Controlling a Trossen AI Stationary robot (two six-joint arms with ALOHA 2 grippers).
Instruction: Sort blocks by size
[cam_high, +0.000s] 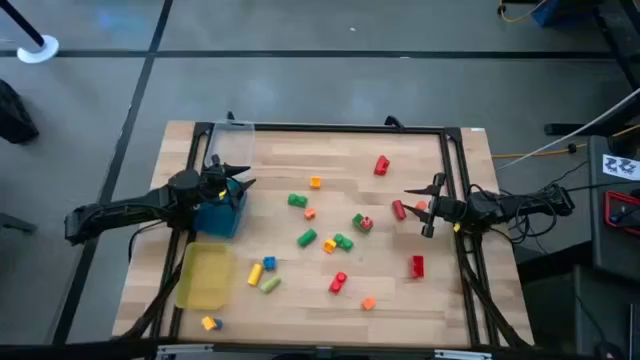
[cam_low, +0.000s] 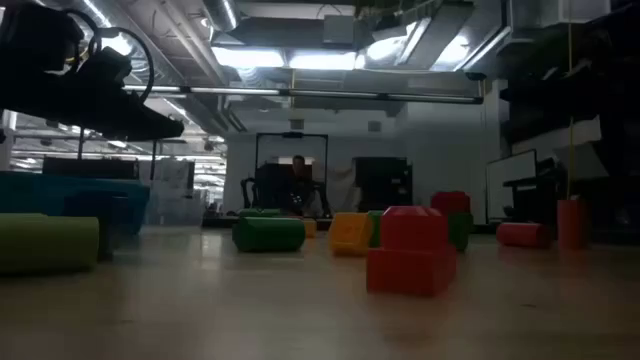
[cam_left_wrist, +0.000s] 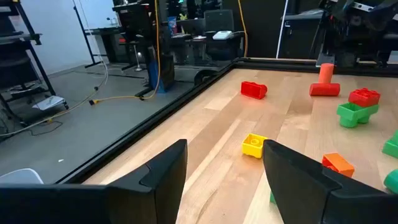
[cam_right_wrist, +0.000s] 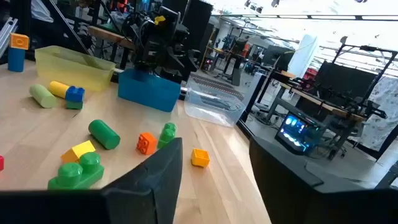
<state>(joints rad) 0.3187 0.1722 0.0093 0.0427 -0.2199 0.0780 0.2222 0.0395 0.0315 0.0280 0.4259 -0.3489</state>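
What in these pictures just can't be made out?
- Inside of the blue plastic tray: the left gripper hovers over it in the high view; the right wrist view shows only its wall.
- Small red blocks by the right gripper: too small in the high view to compare sizes.
- Low view: too dark to show either gripper clearly.

The blocks (cam_high: 336, 243) lay scattered across the middle of the table: green cylinders and bricks, small orange and yellow cubes, red bricks toward the right edge. A red brick (cam_high: 381, 165) sat alone near the far edge. A yellow cylinder with a blue piece (cam_high: 262, 268) rested toward the near left, and one small orange-and-blue piece (cam_high: 209, 322) lay by the near-left corner
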